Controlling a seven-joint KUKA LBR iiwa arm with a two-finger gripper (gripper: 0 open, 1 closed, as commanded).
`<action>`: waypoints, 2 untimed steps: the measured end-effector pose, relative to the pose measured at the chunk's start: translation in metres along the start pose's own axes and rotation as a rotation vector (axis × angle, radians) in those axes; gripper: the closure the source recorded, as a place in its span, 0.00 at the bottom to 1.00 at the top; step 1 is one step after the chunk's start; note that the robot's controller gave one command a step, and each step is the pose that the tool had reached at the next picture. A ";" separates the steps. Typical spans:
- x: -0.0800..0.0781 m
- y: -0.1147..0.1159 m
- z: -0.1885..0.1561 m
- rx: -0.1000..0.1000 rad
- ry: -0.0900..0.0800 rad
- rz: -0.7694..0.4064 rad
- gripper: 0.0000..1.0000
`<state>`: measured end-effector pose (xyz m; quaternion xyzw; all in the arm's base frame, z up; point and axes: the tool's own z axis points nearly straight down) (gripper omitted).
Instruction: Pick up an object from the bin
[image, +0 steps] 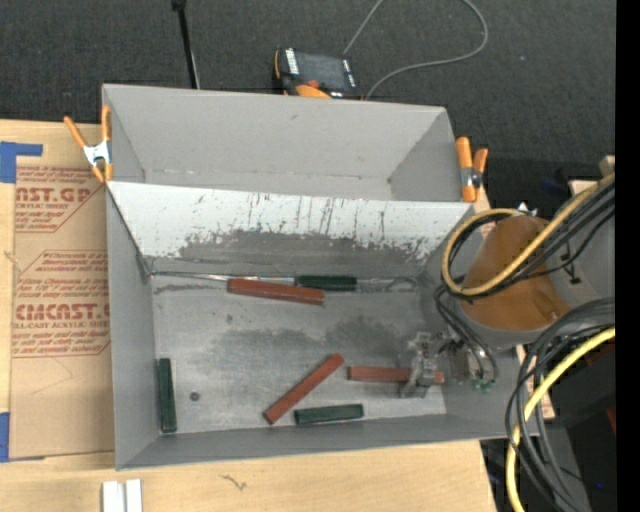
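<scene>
The grey bin (250, 335) has the arm (510, 275) reaching in low at its right side. The gripper (425, 368) is down at the right end of a short red stick (375, 374), which lies flat on the floor. I cannot tell whether it is spread or clamped. Nothing looks lifted yet, so the pick seems still to do.

**Grey arm, orange wrist cover, looping cables**

The arm (600, 255) is pale grey and rounded. A smooth orange-brown cover (512, 285) sits on its wrist like a blunt dome. Yellow cables (449, 265) run paired with black ones and loop round the cover in wide curves. 1 more yellow-and-black bundle arcs lower down. The gripper (424, 368) is small, of dull grey metal, with thin wires and tiny red and green specks near its base.
</scene>
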<state>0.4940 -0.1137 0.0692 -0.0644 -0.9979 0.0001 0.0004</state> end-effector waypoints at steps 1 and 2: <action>-0.010 -0.007 -0.126 0.002 -0.010 -0.105 1.00; 0.006 0.082 -0.175 -0.002 -0.006 -0.580 1.00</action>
